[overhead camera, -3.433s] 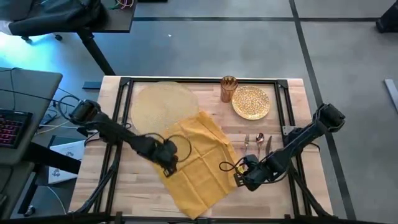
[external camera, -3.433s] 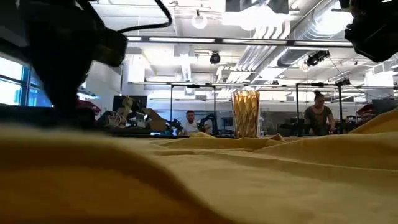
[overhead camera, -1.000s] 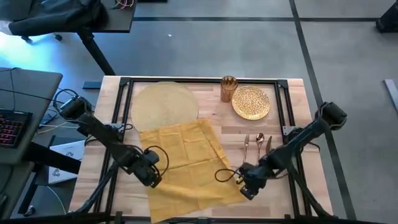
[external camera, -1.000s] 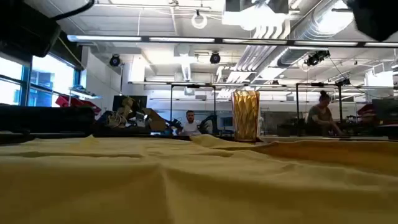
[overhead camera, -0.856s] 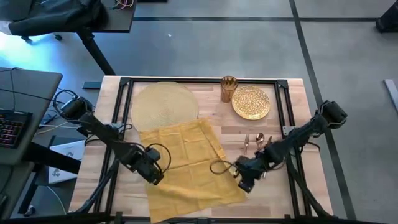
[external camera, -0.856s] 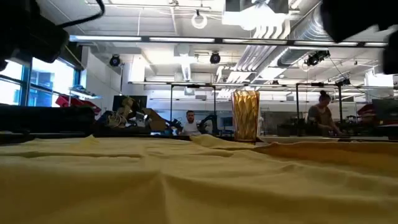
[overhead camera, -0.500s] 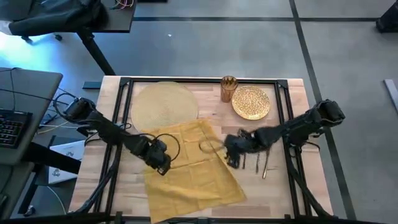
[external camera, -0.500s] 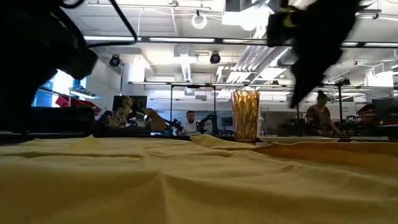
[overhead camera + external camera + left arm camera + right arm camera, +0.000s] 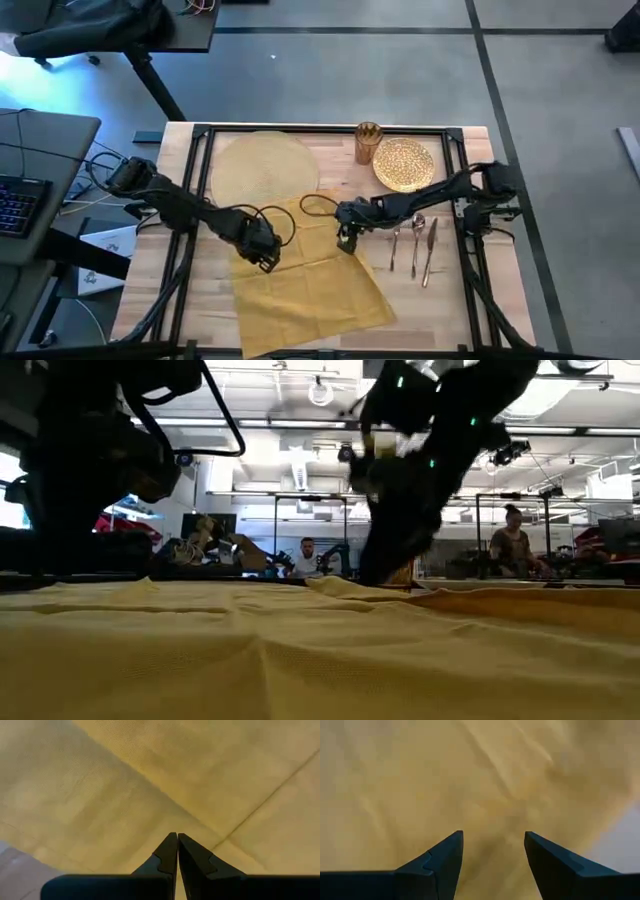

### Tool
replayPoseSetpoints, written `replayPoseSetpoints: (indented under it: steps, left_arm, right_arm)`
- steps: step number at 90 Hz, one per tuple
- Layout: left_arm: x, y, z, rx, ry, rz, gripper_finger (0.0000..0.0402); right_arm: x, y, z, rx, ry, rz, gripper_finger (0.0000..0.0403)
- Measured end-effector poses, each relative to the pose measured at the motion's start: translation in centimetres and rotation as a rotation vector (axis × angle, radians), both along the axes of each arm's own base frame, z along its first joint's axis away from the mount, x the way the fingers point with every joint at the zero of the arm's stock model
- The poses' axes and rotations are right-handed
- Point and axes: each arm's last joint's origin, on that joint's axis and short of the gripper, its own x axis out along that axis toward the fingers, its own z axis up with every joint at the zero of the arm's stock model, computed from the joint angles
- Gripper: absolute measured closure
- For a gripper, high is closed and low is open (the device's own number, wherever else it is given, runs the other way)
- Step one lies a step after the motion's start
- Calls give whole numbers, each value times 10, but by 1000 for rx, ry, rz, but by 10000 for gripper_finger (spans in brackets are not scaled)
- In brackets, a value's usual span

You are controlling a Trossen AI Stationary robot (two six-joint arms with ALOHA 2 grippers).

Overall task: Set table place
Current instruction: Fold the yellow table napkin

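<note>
- From above, we see the desk (image 9: 450, 300) carrying a round woven placemat (image 9: 262, 166) at its far left, with a yellow napkin (image 9: 305, 280) spread just in front of it and overlapping its near edge. A gold cup (image 9: 367, 142) and a gold plate (image 9: 404, 164) stand at the far right; a fork (image 9: 395, 247), spoon (image 9: 416, 240) and knife (image 9: 430, 252) lie beside the napkin. The left gripper (image 9: 266, 256) hangs over the napkin's left part, the right gripper (image 9: 345, 241) over its right edge.
- From desk height, we see the napkin (image 9: 320, 660) filling the foreground, both dark arms above it, and people in the room behind.
- In the left wrist view, the jaws are clenched with nothing between them, above the napkin (image 9: 150, 780).
- In the right wrist view, the jaws are released and spread wide over the napkin (image 9: 445, 780).
</note>
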Motion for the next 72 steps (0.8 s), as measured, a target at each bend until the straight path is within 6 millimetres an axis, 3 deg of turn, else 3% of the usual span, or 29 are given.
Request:
replayPoseSetpoints:
  steps: [18, 27, 40, 52, 58, 72]
  left_arm:
    - [-4, -3, -1, 85, -6, -23, 401]
    - [-7, -1, -1, 120, 26, -31, 402]
    - [-8, 0, -1, 124, 30, -38, 402]
    - [-7, -3, -1, 119, 14, -47, 402]
    - [-6, -5, -1, 114, -5, -49, 401]
    - [-2, -6, 0, 99, -42, -38, 401]
  right_arm:
    - [-36, -15, 6, -79, 283, -326, 206]
    - [-45, -16, 15, -89, 309, -381, 206]
    - [-31, -3, 38, 12, 98, -122, 206]
    - [-8, 9, 45, 151, -136, 149, 210]
    - [-1, 8, 37, 189, -152, 144, 216]
    - [0, -7, 7, 243, -10, -57, 241]
